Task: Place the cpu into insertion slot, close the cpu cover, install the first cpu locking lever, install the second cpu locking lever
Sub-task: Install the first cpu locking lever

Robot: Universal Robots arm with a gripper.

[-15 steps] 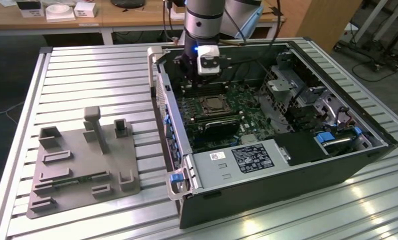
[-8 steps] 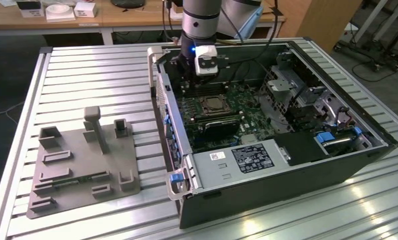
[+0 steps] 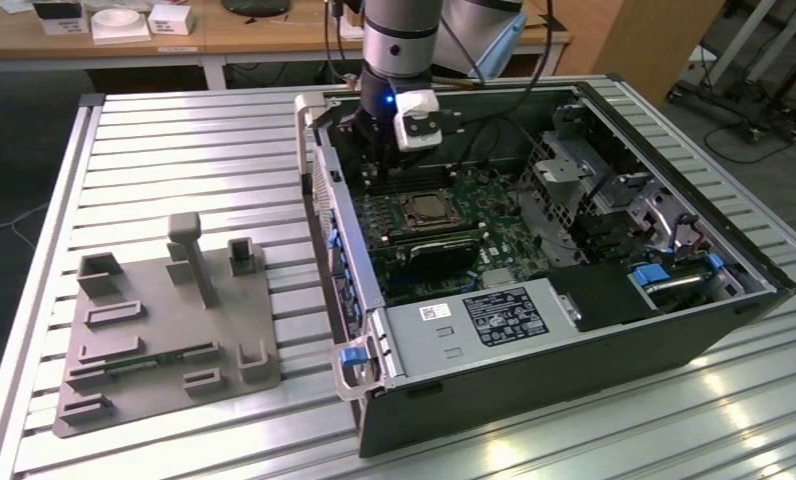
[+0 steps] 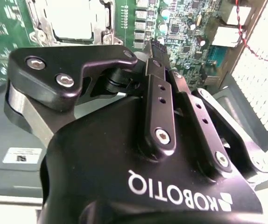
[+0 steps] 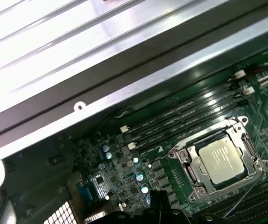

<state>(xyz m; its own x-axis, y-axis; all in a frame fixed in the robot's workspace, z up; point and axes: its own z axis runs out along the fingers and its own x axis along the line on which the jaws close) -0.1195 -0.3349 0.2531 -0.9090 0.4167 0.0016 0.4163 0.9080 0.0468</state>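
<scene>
The cpu (image 5: 220, 156) lies flat in the insertion slot (image 3: 432, 208) on the green board, its silvery face up. The cpu cover (image 5: 191, 169) lies down around it as a metal frame. A thin lever rod (image 5: 246, 198) runs along one side of the socket; whether it is latched I cannot tell. My gripper (image 3: 371, 162) hangs inside the case just behind the socket, near the rear wall. In the second wrist view its black fingers (image 4: 159, 88) meet at the tip, shut on nothing, and the cpu (image 4: 73, 18) sits beyond them.
The open computer case (image 3: 321, 200) lies on a slatted metal table. Long memory slots (image 5: 185, 116) run beside the socket. A grey power supply (image 3: 472, 320) fills the case's near end. A grey fixture block (image 3: 171, 320) stands on the exterior view's left.
</scene>
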